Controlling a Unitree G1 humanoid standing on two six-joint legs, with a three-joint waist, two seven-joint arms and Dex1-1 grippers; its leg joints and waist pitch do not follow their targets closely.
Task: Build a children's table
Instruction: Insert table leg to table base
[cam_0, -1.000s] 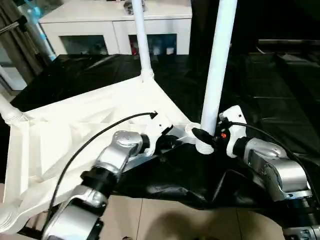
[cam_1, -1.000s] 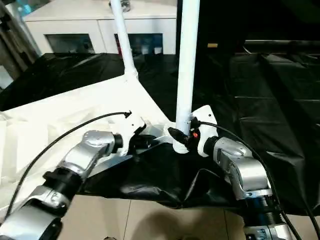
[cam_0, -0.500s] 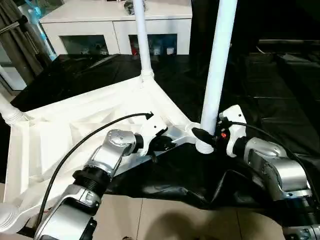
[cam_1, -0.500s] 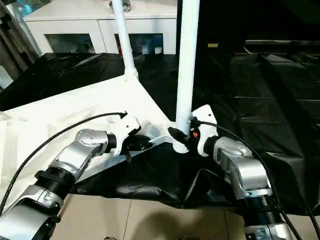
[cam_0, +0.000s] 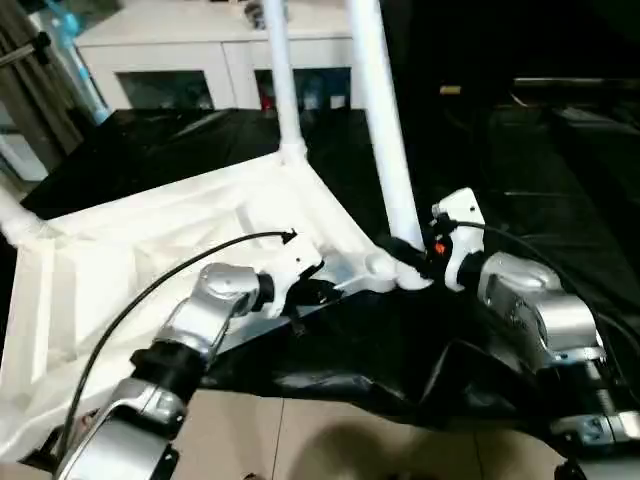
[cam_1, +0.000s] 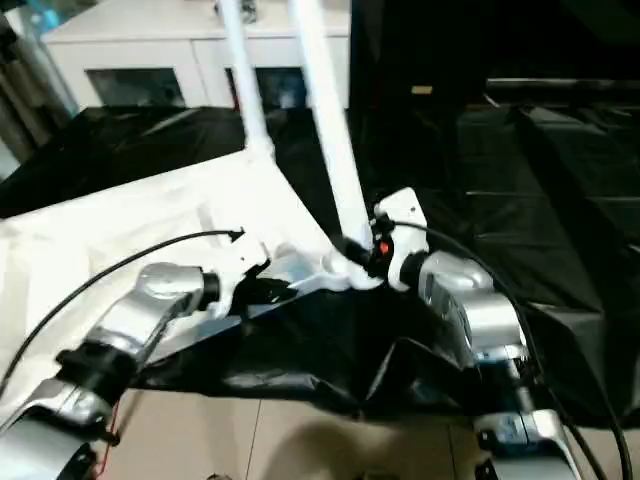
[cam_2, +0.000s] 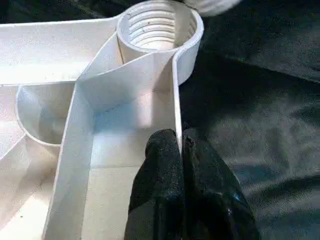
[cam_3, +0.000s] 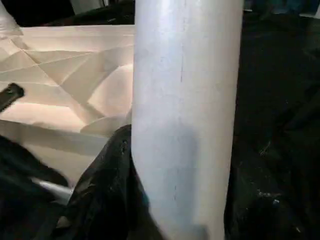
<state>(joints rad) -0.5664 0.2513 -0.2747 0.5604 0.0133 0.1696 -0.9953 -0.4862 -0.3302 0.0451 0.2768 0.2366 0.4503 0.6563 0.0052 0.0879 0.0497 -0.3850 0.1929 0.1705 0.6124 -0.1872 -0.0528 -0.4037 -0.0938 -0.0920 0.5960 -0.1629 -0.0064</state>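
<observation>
Right pincer (cam_0: 412, 262) pinches the leg (cam_0: 385, 150), which leans over the tabletop (cam_0: 150, 270) at the desk's near edge. Left pincer (cam_2: 181, 150), pressed together, clamps the rim by the open socket (cam_2: 159, 22). I'd straighten the leg before seating it.

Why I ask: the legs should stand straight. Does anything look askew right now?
Yes. The leg in the right gripper leans toward the cabinet side, while the far leg stands nearly upright. Its base sits off the threaded corner socket. The left gripper pinches the tabletop's rim.
</observation>
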